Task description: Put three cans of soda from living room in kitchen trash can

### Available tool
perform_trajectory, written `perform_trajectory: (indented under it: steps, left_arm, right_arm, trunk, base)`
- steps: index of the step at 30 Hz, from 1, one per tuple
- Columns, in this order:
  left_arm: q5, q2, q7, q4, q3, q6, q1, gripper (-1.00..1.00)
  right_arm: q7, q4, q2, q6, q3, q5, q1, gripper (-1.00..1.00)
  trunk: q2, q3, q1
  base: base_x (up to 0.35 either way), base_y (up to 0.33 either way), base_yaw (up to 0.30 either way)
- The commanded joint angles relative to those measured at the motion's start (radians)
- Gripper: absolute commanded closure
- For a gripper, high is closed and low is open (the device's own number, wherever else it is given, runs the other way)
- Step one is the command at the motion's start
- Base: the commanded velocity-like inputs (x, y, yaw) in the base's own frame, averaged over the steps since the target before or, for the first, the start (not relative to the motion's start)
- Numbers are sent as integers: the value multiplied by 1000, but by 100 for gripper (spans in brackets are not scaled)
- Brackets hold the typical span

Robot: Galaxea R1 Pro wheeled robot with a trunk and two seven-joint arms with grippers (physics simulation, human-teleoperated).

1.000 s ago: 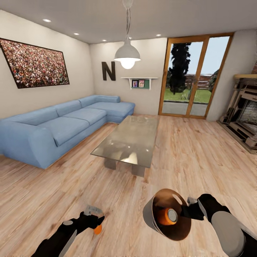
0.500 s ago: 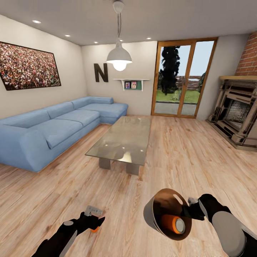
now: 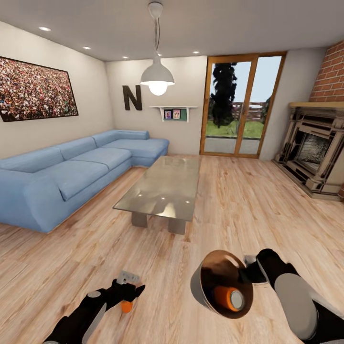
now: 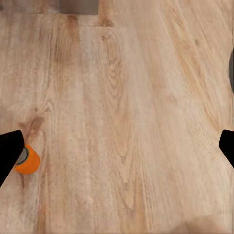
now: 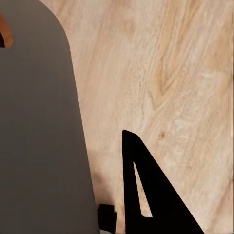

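Looking at the left arm, what did you have there? asked my colleague.

The left pincer [image 3: 128,289] hung low over the light wood plank floor [image 3: 239,205] with its fingers spread wide, gripping nothing, I answered. A small orange metal soda can with a grey top [image 3: 126,306] sat just beside one finger. I could not tell from the wrist camera whether it touched that finger.

And the right arm?

The right pincer [image 3: 252,274] looked clamped on the rim of the round grey-walled bin with a glossy brown inside [image 3: 210,267]. I held the bin off the floor, tipped so its mouth faced my head camera. A second orange soda can [image 3: 228,297] lay on its side deep inside it.

How did you expect the loose can to handle?

I judged it light and stiff, but thin-walled and smooth, so it could roll or squirt out of a careless pinch. I would have taken it across the middle of the body, fingers square to the curved side, with only modest squeeze.

And the bin?

Light too, I reckoned, though bulky and held at one edge, so it would want to swing. With the mouth tipped that far, the can inside could slide out along the glossy lining.

Where was all this?

In the living room, on open floor well short of the glass tabletop [image 3: 165,188].
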Motion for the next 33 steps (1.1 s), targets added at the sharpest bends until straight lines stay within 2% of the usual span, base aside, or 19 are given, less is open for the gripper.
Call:
perform_trajectory:
  steps: [1, 5, 13, 16, 22, 23, 33]
  left_arm:
    - [0, 0, 0, -6, 0, 0, 0, -100]
    - [0, 0, 0, -28, 0, 0, 0, -100]
    - [0, 0, 0, -48, 0, 0, 0, -100]
    - [-10, -12, 17, -54, -17, 12, -15, -100]
    - [-17, -46, 37, -90, -43, 29, -39, -100]
    - [-17, -50, 38, -101, -45, 30, -40, -100]
    - [-17, -51, 39, -103, -47, 32, -41, -100]
  right_arm:
    - [6, -6, 6, 5, 6, -4, -6, 100]
    - [12, -24, 11, 12, 44, 27, -27, 100]
    - [12, -24, 11, 18, 118, 120, -70, 100]
    - [-4, -6, -6, 24, 105, 132, -55, 100]
    - [-31, 23, -41, -33, 127, 217, -48, 100]
    - [-32, 24, -61, -56, 128, -114, -48, 100]
    - [-33, 24, -63, -60, 130, -115, -47, 100]
  trunk:
    - [0, 0, 0]
    - [0, 0, 0]
    - [0, 0, 0]
    - [0, 0, 0]
    - [0, 0, 0]
    - [0, 0, 0]
    - [0, 0, 0]
  base:
    - [0, 0, 0]
    - [0, 0, 0]
    - [0, 0, 0]
    - [0, 0, 0]
    - [0, 139, 0]
    - [0, 250, 0]
    - [0, 289, 0]
